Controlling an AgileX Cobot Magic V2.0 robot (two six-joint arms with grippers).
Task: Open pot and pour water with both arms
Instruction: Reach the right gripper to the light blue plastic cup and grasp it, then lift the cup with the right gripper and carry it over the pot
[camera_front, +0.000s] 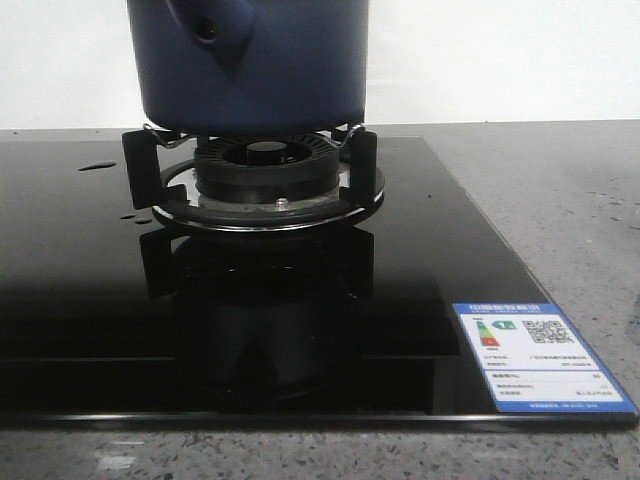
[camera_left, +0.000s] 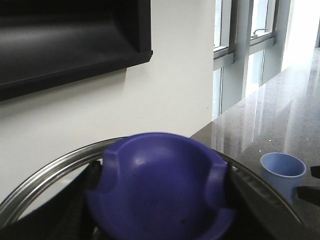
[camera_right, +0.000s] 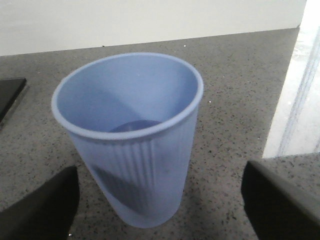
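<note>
The dark navy pot (camera_front: 250, 70) stands on the gas burner (camera_front: 268, 165), its side stub (camera_front: 210, 30) facing the front; its top is cut off by the frame. No gripper shows in the front view. In the left wrist view my left gripper (camera_left: 160, 200) is shut on the lid's navy knob (camera_left: 160, 185), with fingers (camera_left: 75, 200) pressed on both sides. The lid's steel rim (camera_left: 45, 177) curves behind it. My right gripper (camera_right: 157, 200) is open, its fingers (camera_right: 45, 205) apart on either side of the pale blue ribbed cup (camera_right: 135, 150), which stands upright on the counter.
The burner sits in a black glass cooktop (camera_front: 80, 300) with a label sticker (camera_front: 540, 355) and water drops (camera_front: 97, 166). Grey speckled counter (camera_front: 580, 200) surrounds it. The cup (camera_left: 282, 170) stands to the right of the pot. A dark hood (camera_left: 65, 45) hangs above, with windows beyond.
</note>
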